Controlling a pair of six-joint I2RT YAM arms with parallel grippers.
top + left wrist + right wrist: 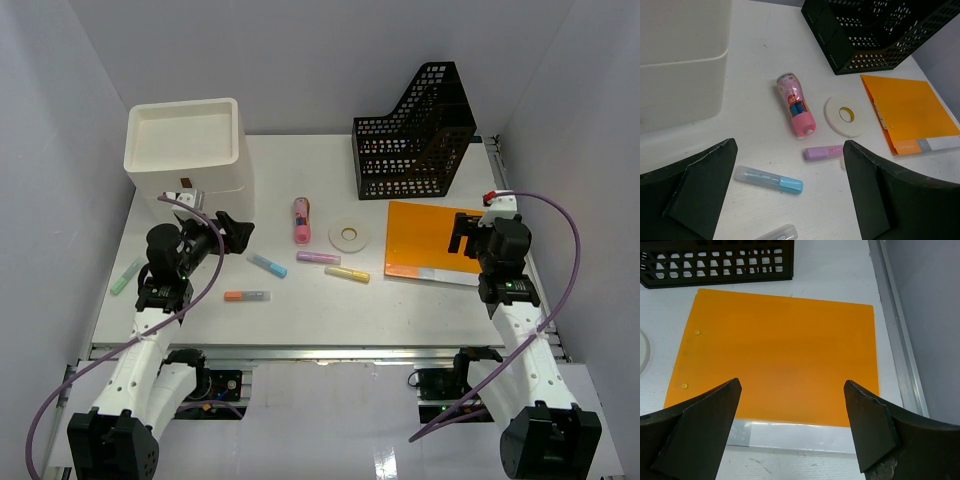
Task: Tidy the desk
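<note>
Only the overhead view shows the green marker (126,275); left hand (789,165) and right hand (790,405) both gape empty.

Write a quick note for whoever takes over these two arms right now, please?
Left gripper: open, empty, near the blue marker.
Right gripper: open, empty, over the folder.
Desk: folder flat before the rack; tape, pink tube, other markers scattered; box back left.
Done: nothing visibly put away.
Left: everything.
</note>
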